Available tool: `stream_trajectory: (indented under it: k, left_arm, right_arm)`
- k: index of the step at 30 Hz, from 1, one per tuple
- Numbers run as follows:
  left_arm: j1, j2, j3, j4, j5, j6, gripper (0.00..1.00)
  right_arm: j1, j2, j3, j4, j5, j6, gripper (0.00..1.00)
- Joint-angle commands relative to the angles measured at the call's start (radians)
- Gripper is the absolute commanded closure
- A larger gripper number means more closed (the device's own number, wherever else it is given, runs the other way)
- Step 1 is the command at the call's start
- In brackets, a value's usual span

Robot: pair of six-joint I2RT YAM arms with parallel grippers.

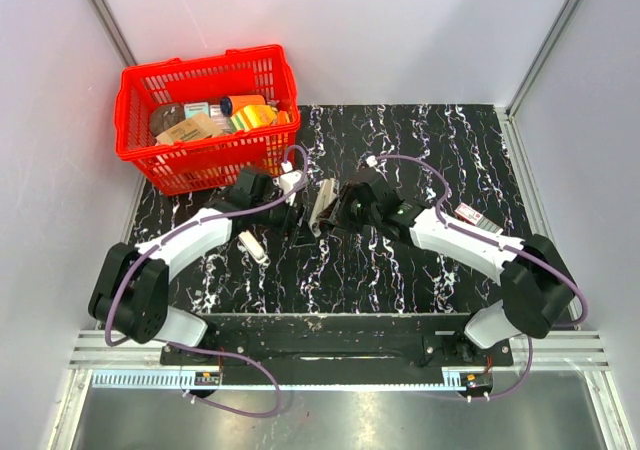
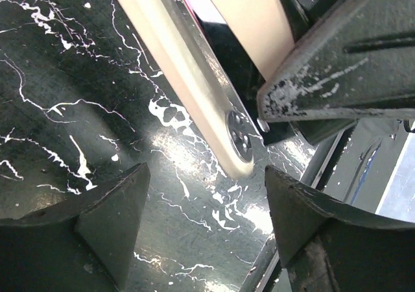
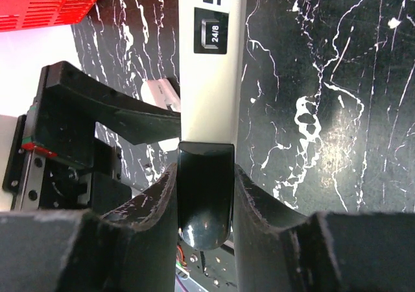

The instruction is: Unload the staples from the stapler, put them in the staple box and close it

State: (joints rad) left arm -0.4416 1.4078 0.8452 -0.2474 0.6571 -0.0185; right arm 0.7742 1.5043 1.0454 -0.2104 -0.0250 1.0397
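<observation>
The stapler (image 1: 324, 206) is held up above mid-table between my two grippers, a slim bar with a pale beige body and a black end. My right gripper (image 1: 341, 211) is shut on its black end; in the right wrist view the fingers (image 3: 262, 204) press both sides of that end, and the beige body (image 3: 211, 78) runs away from the gripper (image 3: 205, 175). My left gripper (image 1: 291, 210) sits just left of the stapler. In the left wrist view it (image 2: 207, 204) is open and empty, with the stapler's beige tip (image 2: 194, 91) just beyond its fingertips (image 2: 113, 217).
A red basket (image 1: 138, 142) holding several items stands at the back left. A white oblong stick (image 1: 252, 247) lies by the left arm. A small pinkish-red box (image 1: 478, 220) lies at the right. Metal rails edge the table.
</observation>
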Motion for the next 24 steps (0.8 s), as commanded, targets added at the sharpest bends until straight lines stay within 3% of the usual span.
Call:
stream_trajectory:
  k: [1, 5, 11, 13, 15, 17, 21, 24]
  left_arm:
    - [-0.005, 0.033, 0.058, 0.045, 0.053, 0.011, 0.28]
    - [-0.005, 0.043, 0.074, 0.048, 0.061, 0.035, 0.4]
    - [-0.005, 0.046, 0.069, 0.042, 0.114, 0.045, 0.42]
    - [-0.005, 0.049, 0.071, 0.027, 0.124, 0.064, 0.52]
    - [-0.003, 0.052, 0.077, 0.005, 0.119, 0.092, 0.75]
    - [-0.005, 0.051, 0.087, -0.019, 0.105, 0.121, 0.89]
    - [-0.005, 0.046, 0.109, -0.039, 0.073, 0.158, 1.0]
    - [-0.005, 0.042, 0.115, -0.046, 0.023, 0.204, 1.0]
  right_arm:
    - [0.007, -0.073, -0.028, 0.157, -0.032, 0.065, 1.0]
    - [0.008, -0.075, -0.042, 0.175, -0.062, 0.08, 1.0]
    - [0.007, -0.065, -0.07, 0.249, -0.098, 0.1, 1.0]
    - [0.007, -0.065, -0.071, 0.256, -0.102, 0.1, 1.0]
    - [0.007, -0.072, -0.071, 0.25, -0.095, 0.091, 1.0]
    - [0.007, -0.078, -0.074, 0.25, -0.095, 0.083, 1.0]
    - [0.008, -0.075, -0.071, 0.237, -0.111, 0.06, 1.0]
    - [0.007, -0.073, -0.07, 0.182, -0.109, 0.011, 1.0]
